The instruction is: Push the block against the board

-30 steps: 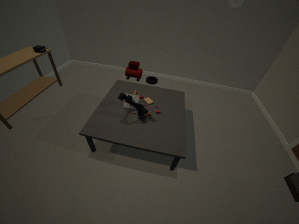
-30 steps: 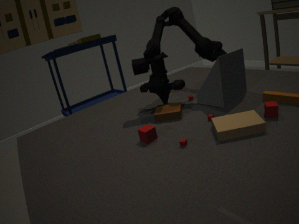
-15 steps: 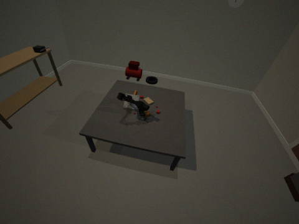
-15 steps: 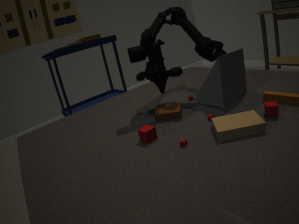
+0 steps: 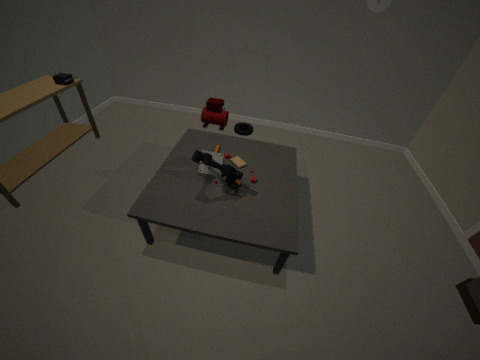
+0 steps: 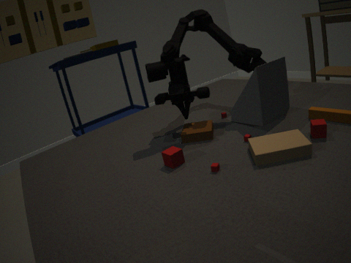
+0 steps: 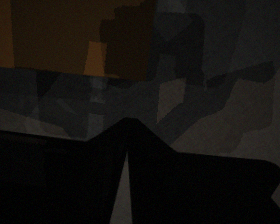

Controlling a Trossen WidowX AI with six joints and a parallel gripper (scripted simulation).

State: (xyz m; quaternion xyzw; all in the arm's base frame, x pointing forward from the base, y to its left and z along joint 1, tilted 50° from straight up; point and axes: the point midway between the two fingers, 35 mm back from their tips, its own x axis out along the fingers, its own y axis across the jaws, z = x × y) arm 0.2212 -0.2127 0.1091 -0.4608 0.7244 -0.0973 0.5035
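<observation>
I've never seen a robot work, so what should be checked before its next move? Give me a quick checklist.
1. Gripper shut, nothing held: ok.
2. Orange block resting on the table, not lifted: ok.
3. Gripper tip touching the orange block: cannot tell.
4. Orange block flush against the tan block: not ok, there's a gap.
5. Orange block clear of the nearest large red cube: ok.
</observation>
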